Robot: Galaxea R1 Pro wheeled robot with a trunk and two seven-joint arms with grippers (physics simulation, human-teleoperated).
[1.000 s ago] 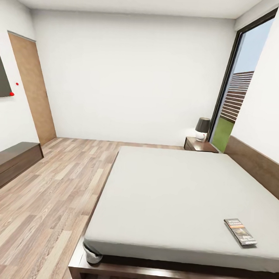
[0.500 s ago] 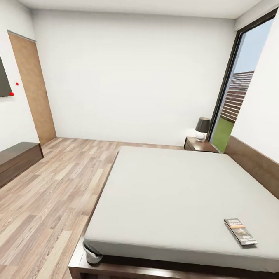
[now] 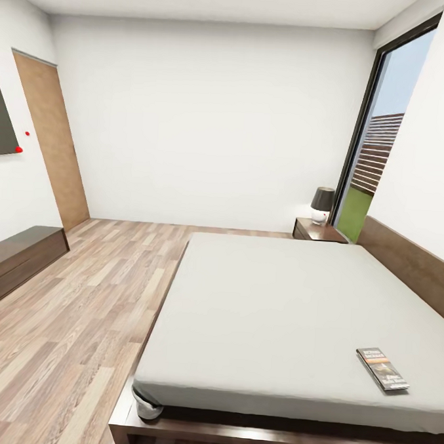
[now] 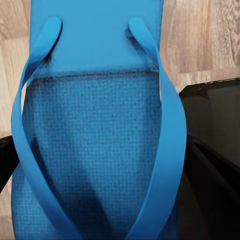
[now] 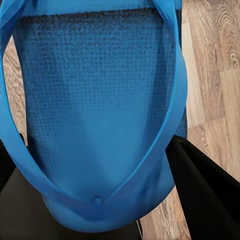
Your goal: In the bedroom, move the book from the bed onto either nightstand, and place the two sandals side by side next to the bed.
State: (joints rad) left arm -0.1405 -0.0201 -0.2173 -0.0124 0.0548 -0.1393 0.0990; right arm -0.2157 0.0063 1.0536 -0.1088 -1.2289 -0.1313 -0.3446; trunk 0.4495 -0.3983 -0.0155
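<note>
No change since the earlier frames: the head view is the same across all three, book, bed and lamp in place, camera steady. Head view: the bed (image 3: 295,318), light grey mattress on a dark wooden frame, takes up the lower right of the frame, its headboard along the right wall. The book (image 3: 382,368) lies flat on the mattress at lower right, near the side edge closest to the camera, dark cover up. One nightstand (image 3: 319,230) stands at the bed's far corner, right of centre, with a dark-shaded lamp (image 3: 322,204) on its surface, just beside the tall window (image 3: 378,146) showing a slatted fence and grass. Wood-plank floor (image 3: 79,305) runs across the left; a low dark cabinet (image 3: 16,259) sits at the left edge and a wooden door (image 3: 53,139) at upper left. Left wrist view: a bright blue sandal (image 4: 95,150) lies strap-side up between the dark fingers (image 4: 212,175), straps converging toward the bottom of the frame, wood floor behind; fingers clamped on it from both sides. Right wrist view: the second blue sandal (image 5: 95,110) sits likewise between black fingers (image 5: 210,195), toe post at lower centre, grasped, floor showing at right.
</note>
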